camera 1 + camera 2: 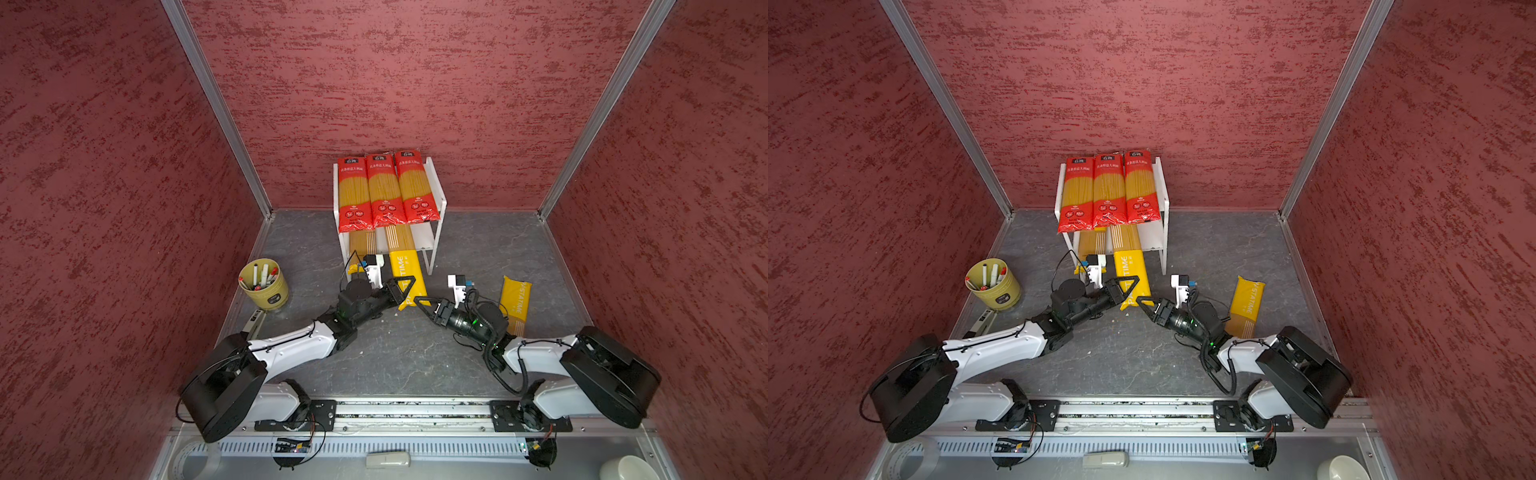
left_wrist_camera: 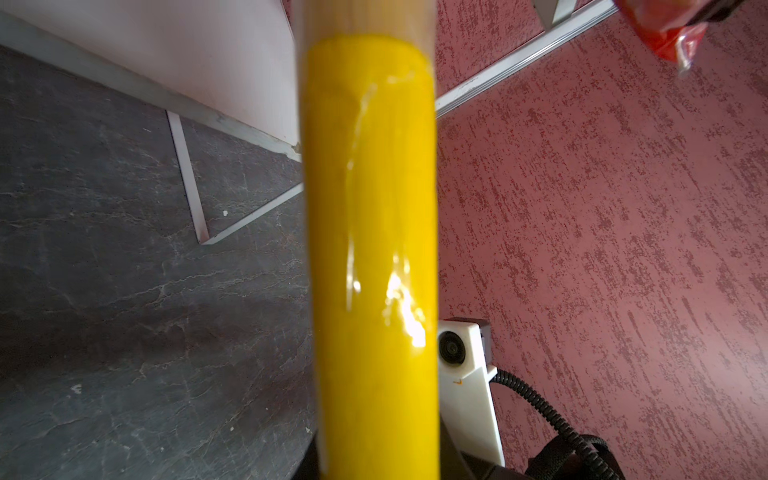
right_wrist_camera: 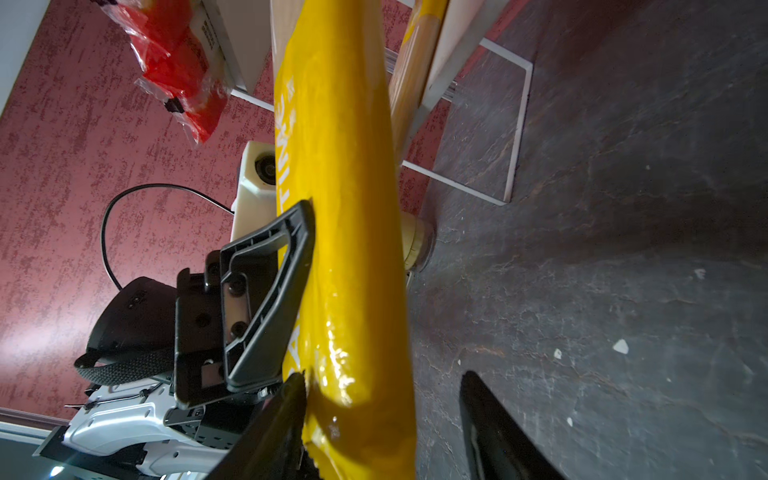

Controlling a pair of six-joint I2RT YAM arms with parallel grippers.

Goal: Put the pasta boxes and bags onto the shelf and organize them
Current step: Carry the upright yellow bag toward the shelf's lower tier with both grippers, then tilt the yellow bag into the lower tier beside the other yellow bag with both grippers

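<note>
Three red pasta packs (image 1: pixel 386 191) (image 1: pixel 1108 191) lie side by side on the top board of the white shelf (image 1: pixel 441 199) (image 1: pixel 1165 203). One yellow pack (image 1: pixel 362 243) (image 1: pixel 1092 241) lies in the lower tier at its left. A second yellow PASTATIME pack (image 1: pixel 405 266) (image 1: pixel 1128 262) (image 2: pixel 370 208) (image 3: pixel 345 166) pokes out of the lower tier, its far half inside. My left gripper (image 1: pixel 405 286) (image 1: pixel 1127 286) is shut on it from the side. My right gripper (image 1: pixel 422 301) (image 1: pixel 1144 301) (image 3: pixel 382 376) stands open around its near end, one finger touching it. A third yellow pack (image 1: pixel 515 299) (image 1: pixel 1248 299) lies on the floor behind the right arm.
A yellow-green cup of markers (image 1: pixel 264 286) (image 1: pixel 992 286) stands at the left, with a flat strip (image 1: pixel 253 322) beside it. Red walls close in on three sides. A white bowl (image 1: pixel 627 467) and a pale remote-like object (image 1: pixel 388 459) sit below the arms' rail.
</note>
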